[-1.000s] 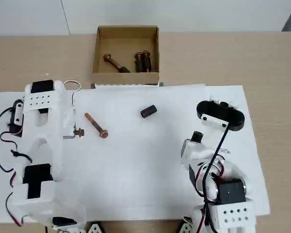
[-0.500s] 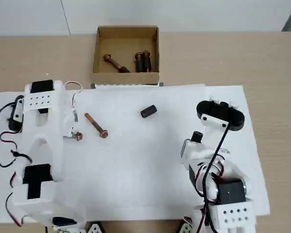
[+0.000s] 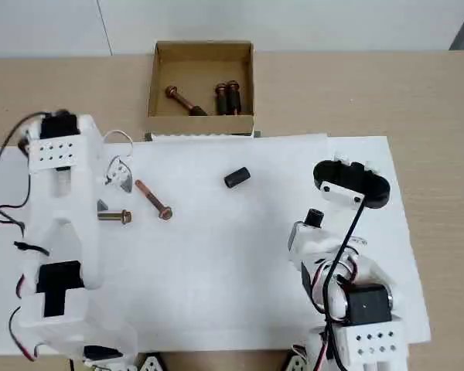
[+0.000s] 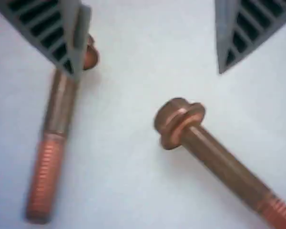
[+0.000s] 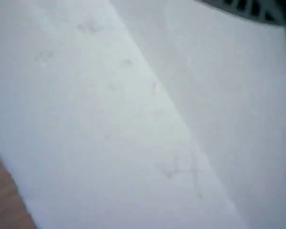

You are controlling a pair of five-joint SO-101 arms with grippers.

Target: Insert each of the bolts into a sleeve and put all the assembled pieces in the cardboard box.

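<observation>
Where L gripper hangs: left part of white sheet, jaws spread wide, nothing held, above 2 bolts.
near bolt: flat on sheet, head pointing right, at L arm's edge.
diagonal bolt: just right of it, head at near end, not touching it.
sleeve: black, on sheet, well right of bolts.
cardboard box: far side, on table, 3 assembled pcs inside.
R gripper: right part of sheet; grip state can't tell.
</observation>
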